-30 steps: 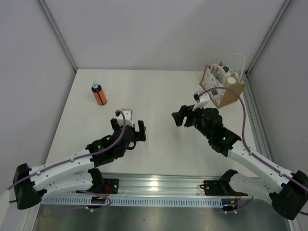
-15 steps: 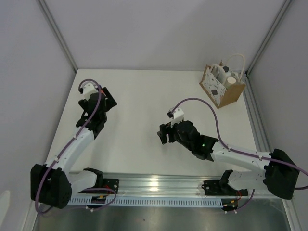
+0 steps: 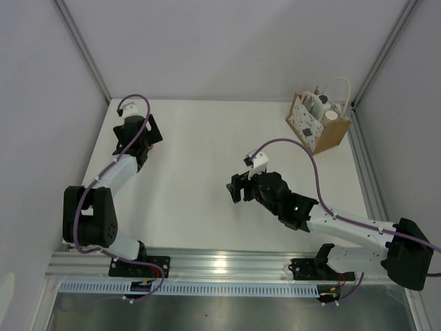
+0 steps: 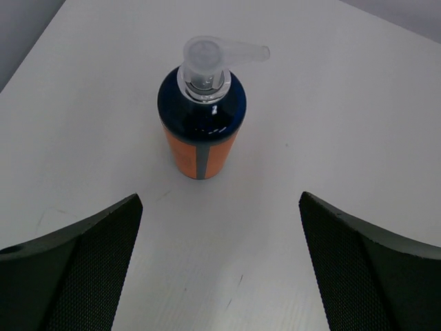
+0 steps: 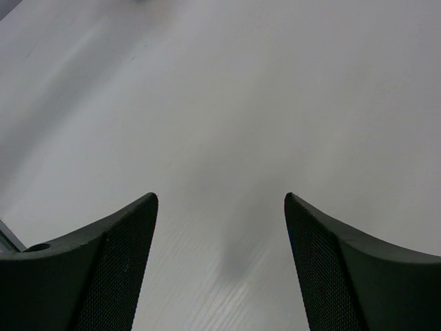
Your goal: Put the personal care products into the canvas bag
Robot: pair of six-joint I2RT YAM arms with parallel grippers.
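Left hand (image 4: 219, 200) has advanced, spread wide, facing the orange bottle (image 4: 200, 131).

Orange bottle (image 4: 200, 141) with dark-blue shoulder and clear pump, upright; tan canvas bag (image 3: 331, 133) upright far right, white-capped containers (image 3: 333, 114) inside.

The white table (image 3: 207, 138) bears an upright orange bottle (image 4: 202, 131) and, far right, a canvas bag (image 3: 333, 135)
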